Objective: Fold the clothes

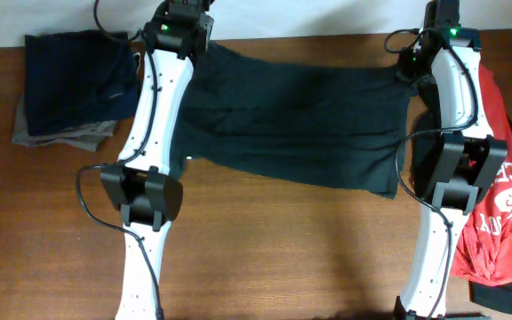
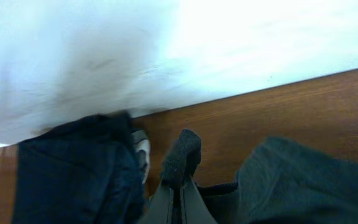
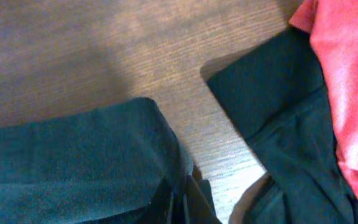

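A large charcoal T-shirt (image 1: 300,124) lies spread across the middle of the wooden table, folded into a wide band. My left gripper (image 1: 194,46) is shut on its far left corner. In the left wrist view the left gripper (image 2: 180,186) pinches a tuft of that dark fabric (image 2: 182,152) between closed fingers. My right gripper (image 1: 409,71) is shut on the far right corner. The right wrist view has the right gripper (image 3: 180,202) clamped on the shirt's folded edge (image 3: 160,143). A red T-shirt (image 1: 505,204) with white letters lies crumpled at the right.
A pile of folded navy and grey clothes (image 1: 69,89) sits at the far left, close to the left gripper (image 2: 73,174). Another dark garment (image 3: 278,124) lies under the red T-shirt (image 3: 347,81). A white wall (image 2: 166,50) borders the table's far edge.
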